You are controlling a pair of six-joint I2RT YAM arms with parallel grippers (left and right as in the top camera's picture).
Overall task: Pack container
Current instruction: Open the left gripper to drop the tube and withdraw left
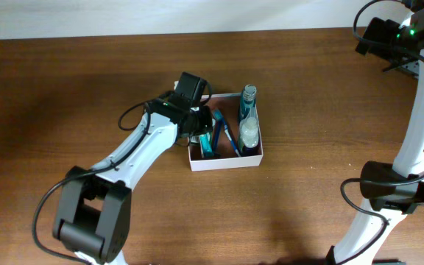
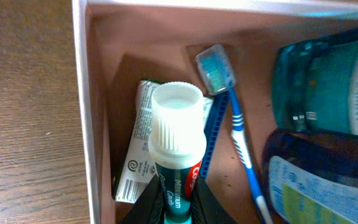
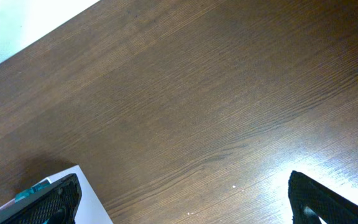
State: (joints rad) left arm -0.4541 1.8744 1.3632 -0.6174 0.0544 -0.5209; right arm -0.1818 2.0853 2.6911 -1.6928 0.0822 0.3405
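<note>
Left gripper (image 2: 176, 210) sits up near the rim of the container (image 1: 225, 162), mid-bench, pinching the toothpaste tube (image 2: 178, 146) beside the toothbrush (image 2: 236, 127). Placing step, I reckon; next it needs to let go and lift clear. Right gripper (image 3: 182, 198) spread wide, idle.

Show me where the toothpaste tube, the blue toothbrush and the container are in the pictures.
toothpaste tube (image 2: 178, 115), left wrist view, on its white cap.
blue toothbrush (image 2: 216, 67), left wrist view, on its bristle head.
container (image 1: 225, 162), overhead view, on its white near wall.
</note>
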